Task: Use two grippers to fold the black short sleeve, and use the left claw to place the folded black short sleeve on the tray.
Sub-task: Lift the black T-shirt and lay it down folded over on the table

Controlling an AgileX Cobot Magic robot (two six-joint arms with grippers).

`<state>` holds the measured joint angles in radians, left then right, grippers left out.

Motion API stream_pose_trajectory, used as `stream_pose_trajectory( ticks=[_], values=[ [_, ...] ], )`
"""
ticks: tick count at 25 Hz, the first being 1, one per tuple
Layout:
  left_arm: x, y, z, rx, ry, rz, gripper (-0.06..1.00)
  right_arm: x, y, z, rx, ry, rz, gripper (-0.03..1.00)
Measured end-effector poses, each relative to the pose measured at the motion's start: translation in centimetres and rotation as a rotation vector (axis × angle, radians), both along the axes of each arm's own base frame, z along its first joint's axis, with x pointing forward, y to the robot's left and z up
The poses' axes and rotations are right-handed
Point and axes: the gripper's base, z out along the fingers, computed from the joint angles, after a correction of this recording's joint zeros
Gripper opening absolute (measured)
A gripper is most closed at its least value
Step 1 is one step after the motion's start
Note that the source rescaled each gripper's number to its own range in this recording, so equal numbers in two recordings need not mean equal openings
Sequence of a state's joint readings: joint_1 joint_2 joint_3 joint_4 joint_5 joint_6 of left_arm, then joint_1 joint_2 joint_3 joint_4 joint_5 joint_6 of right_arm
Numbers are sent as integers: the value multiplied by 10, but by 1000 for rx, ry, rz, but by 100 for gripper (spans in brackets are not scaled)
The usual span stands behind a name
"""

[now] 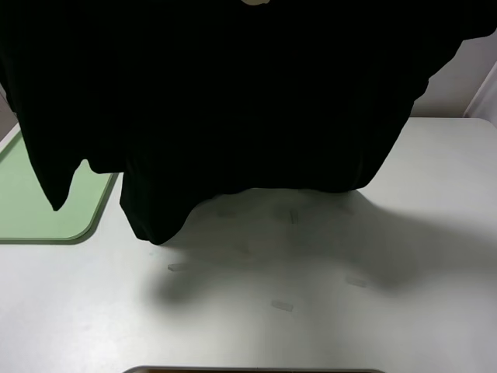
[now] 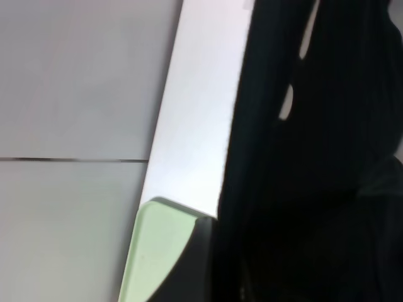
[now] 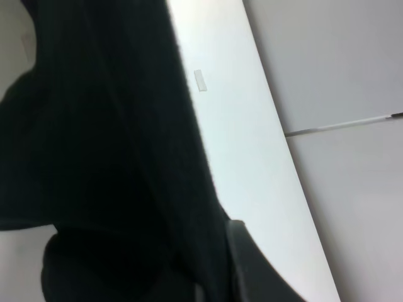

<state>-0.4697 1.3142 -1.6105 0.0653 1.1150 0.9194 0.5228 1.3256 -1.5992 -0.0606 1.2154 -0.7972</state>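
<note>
Two claws are pinched tight on the shirt [image 1: 233, 101], the left claw [image 2: 204, 270] and the right claw [image 3: 242, 270]. They hold it up in the air over the white table [image 1: 326, 311]. It hangs soft, black and floppy. I think no fold is done yet. The tray [image 1: 39, 206], flat, smooth and green with round corners, has no shirt on it.

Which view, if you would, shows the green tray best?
Exterior high: the tray shows most surface, partly hidden by the black short sleeve. Left wrist shows only a corner; right wrist, none.
</note>
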Motion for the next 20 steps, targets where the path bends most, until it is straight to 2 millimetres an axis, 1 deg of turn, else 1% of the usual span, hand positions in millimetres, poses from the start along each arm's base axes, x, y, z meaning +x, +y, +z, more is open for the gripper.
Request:
stream_pose_trajectory(
  ticks=[4, 10, 15, 20],
  values=[
    [-3, 1, -2, 8, 36, -3, 0, -9, -4, 7, 37, -12, -10, 0],
    [-5, 1, 7, -10, 15, -7, 0, -19, -9, 15, 75, -30, -29, 0],
    [-10, 3, 29, -44, -53, -7, 0, -25, -12, 20, 99, -40, -32, 0],
    [-15, 6, 36, -57, -76, -8, 0, -31, -13, 24, 142, -38, -43, 0]
  ],
)
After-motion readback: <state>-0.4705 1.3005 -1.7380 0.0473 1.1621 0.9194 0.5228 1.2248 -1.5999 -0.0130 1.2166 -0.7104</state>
